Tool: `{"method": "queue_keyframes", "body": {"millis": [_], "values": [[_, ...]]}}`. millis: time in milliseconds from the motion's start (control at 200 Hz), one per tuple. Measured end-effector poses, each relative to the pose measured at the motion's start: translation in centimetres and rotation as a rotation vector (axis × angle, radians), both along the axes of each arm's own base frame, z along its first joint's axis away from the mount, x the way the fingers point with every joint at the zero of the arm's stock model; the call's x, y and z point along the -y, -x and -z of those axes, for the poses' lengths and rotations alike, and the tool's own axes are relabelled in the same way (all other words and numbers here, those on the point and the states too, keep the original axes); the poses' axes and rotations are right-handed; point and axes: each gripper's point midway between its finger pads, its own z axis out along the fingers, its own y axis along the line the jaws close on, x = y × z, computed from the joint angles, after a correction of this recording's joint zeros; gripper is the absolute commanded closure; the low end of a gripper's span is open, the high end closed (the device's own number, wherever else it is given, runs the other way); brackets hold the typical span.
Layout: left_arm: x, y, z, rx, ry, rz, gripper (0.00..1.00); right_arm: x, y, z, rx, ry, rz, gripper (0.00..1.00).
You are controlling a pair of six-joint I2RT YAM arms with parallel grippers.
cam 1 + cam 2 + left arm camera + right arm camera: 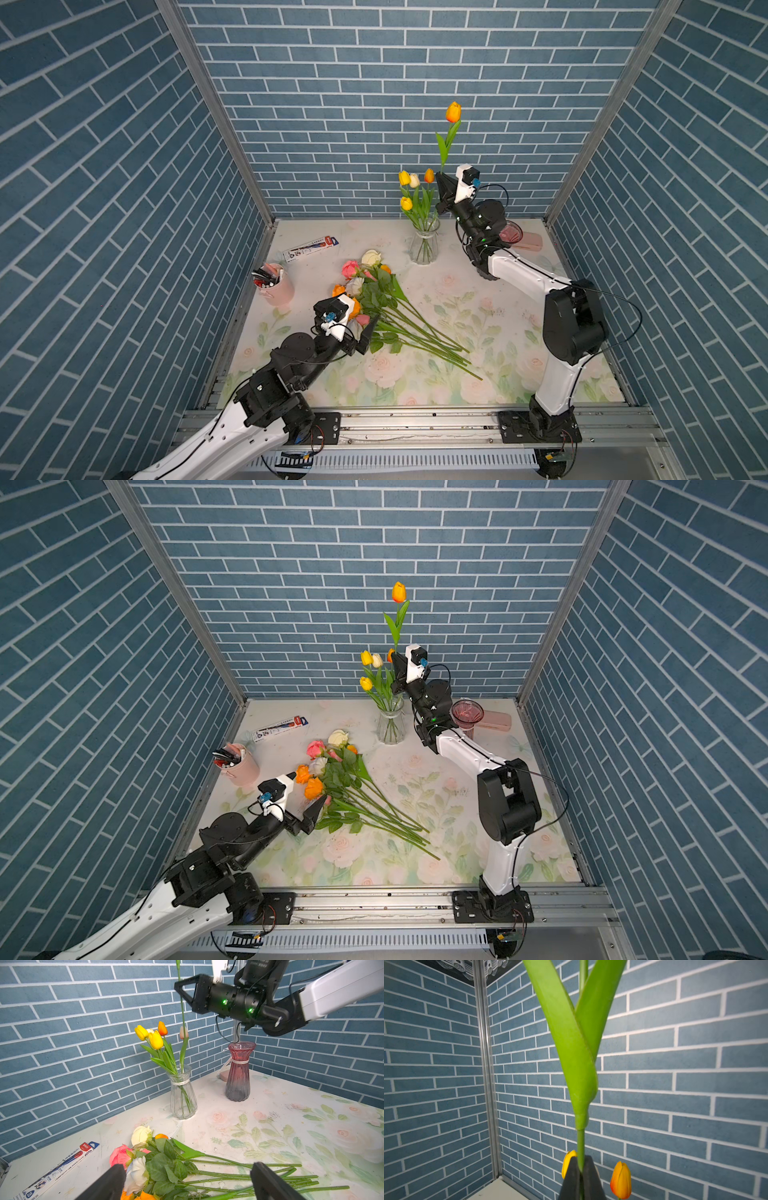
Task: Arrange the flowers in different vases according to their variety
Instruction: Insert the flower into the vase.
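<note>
Glass vases 2, raised orange tulip 1

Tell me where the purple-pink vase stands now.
In a top view the purple-pink vase stands near the table's far right corner, right of the clear vase and beside a pink case.

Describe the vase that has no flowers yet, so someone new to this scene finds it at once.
Go to the far right corner of the table, under the raised right arm. Two glass vases stand there apart; the clear vase holds tulips. The purple-pink vase is the taller one, tinted, with a flared rim and nothing in it.
</note>
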Motion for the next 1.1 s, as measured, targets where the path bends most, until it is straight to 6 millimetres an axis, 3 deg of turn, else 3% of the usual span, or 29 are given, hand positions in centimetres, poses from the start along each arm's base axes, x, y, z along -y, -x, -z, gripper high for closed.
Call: {"method": "queue_keyframes", "body": {"millis": [285, 645, 805, 1100], "values": [[-0.1, 0.1, -0.2, 0.006, 0.007, 0.000, 0.00, -2.2, -4.5, 8.4, -0.154, 0.063, -0.009, 1.00], [-0.1, 0.1, -0.3, 0.008, 0.009, 0.000, 0.00, -1.8, -4.4, 14.5, -0.301, 0.139, 0.006, 0.97], [-0.1, 0.1, -0.3, 0.008, 0.009, 0.000, 0.00, -1.5, -4.0, 15.0, -0.365, 0.193, 0.016, 0.81], [0.0, 0.2, -0.3, 0.007, 0.009, 0.007, 0.00, -1.1, -3.2, 14.5, -0.462, 0.296, 0.019, 0.79]]}}
